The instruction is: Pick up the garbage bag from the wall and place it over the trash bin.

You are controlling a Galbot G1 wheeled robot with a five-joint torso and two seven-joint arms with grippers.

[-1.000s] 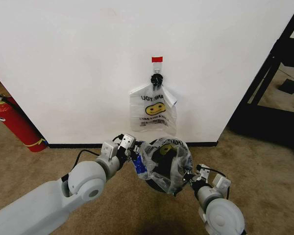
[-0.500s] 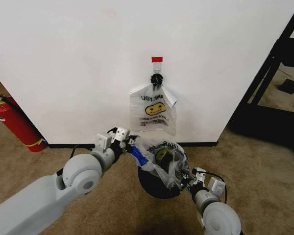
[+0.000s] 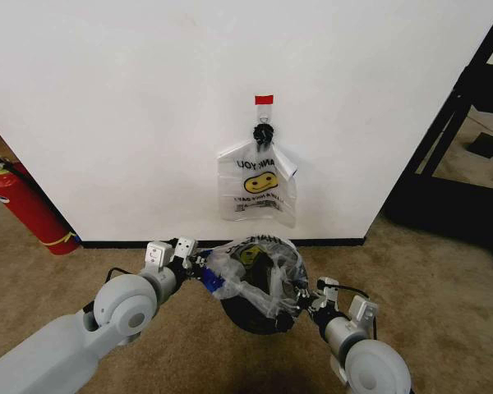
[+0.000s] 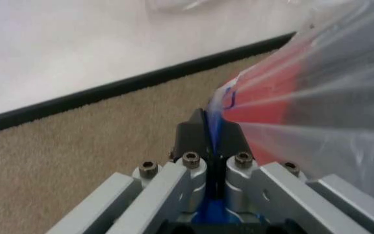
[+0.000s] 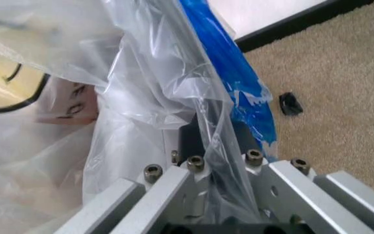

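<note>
- The garbage bag (image 3: pixel 251 267) is stretched open over the mouth of the trash bin (image 3: pixel 255 316), which stands on the brown carpet (image 3: pixel 444 279) just before the wall (image 3: pixel 148 107)
- The left gripper (image 3: pixel 199 267) is at the bag's left edge, low beside the bin; in the left wrist view its fingers (image 4: pixel 190 139) are pressed together on a blue-printed fold of the plastic
- The right gripper (image 3: pixel 302 297) is at the bag's right edge, touching the bin's rim; in the right wrist view its fingers (image 5: pixel 190 139) are clamped on the clear film, with a blue patch of the bag just beside them
- The bag's yellow smiley face points up toward the wall side of the bin (the lettering is too crumpled to read)
- A second smiley bag (image 3: pixel 256 185) hangs flat on the wall above the bin, from a black knot under a red tag (image 3: pixel 264 99)
- A red fire extinguisher (image 3: pixel 29 209) leans at the wall's left corner, well apart from the bin
- A black baseboard (image 3: pixel 131 243) runs along the foot of the wall
</note>
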